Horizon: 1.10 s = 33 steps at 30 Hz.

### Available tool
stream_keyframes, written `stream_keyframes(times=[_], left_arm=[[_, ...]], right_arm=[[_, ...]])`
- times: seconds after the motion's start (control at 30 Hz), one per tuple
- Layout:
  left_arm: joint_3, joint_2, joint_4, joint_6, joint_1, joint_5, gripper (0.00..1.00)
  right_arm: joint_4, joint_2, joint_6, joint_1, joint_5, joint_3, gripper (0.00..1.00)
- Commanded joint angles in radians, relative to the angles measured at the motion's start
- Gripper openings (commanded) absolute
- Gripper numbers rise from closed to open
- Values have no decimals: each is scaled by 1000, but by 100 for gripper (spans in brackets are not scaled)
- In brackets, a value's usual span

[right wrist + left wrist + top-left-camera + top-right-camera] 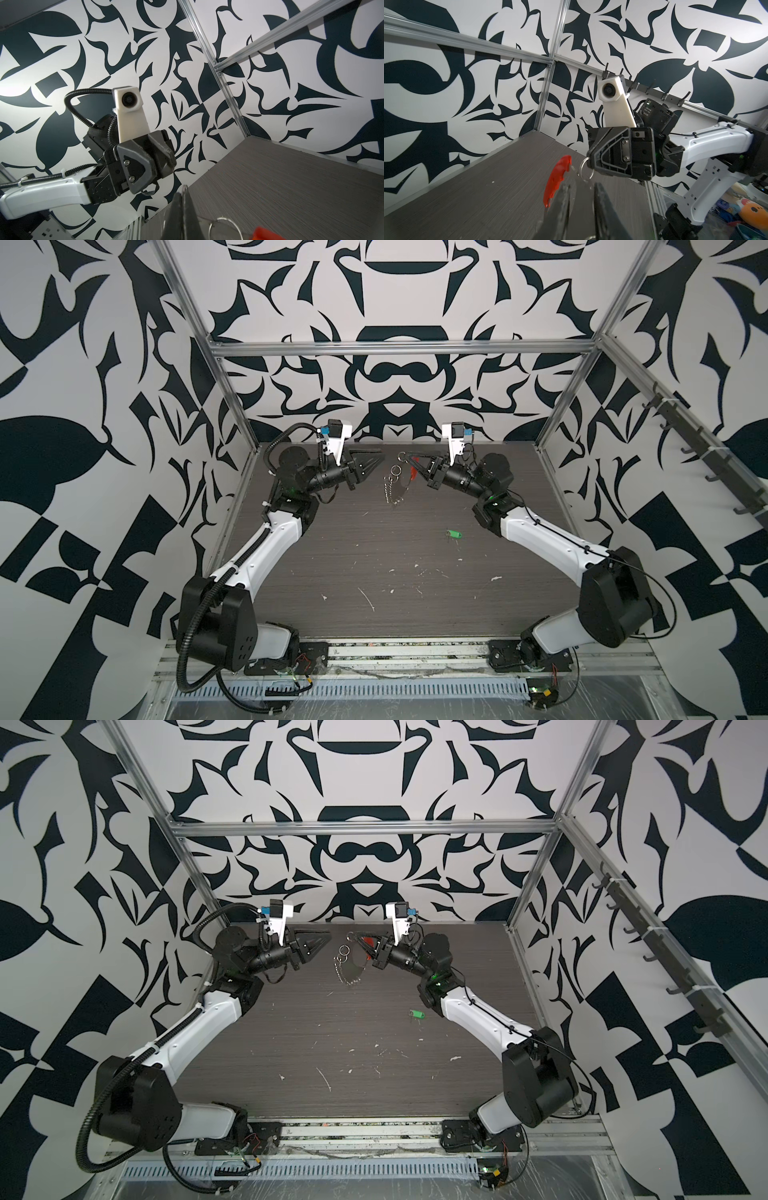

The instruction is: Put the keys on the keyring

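Hands number two: the right hand (pixel 409 457) clamps one silver ring of the looped metal keyring (pixel 394 470) with its single red-orange plastic piece (pixel 412 473); the left hand (pixel 374 460), slightly parted, holds nothing. One bright green plastic key tag (pixel 454 534) lies apart on the dark table (pixel 353 572).

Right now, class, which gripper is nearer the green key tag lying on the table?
Right. The right gripper, holding the keyring, hangs toward the back wall from the green key tag. The left gripper is farther off, across the keyring.
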<state>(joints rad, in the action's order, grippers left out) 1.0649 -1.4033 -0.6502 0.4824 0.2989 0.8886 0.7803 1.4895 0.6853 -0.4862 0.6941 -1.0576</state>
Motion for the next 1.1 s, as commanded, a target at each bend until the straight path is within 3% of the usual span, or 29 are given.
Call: stream_keyframes(times=[0.0,0.2,0.37,1.07], left_arm=[[67,-58,-3,59,-2,88,27],[89,-148,-223,256,-2,132,28],[95,-182,-316,337,-1,146,27],[95,-202,-355,385,22,171,27]], right_arm=[[61,-22,-3,-5,37,-58,0],[54,-18,-2,-5,53,-68,0],[43,-12,-6,-5,60,-81,0],[42,18,1,-14,70,-119,0]])
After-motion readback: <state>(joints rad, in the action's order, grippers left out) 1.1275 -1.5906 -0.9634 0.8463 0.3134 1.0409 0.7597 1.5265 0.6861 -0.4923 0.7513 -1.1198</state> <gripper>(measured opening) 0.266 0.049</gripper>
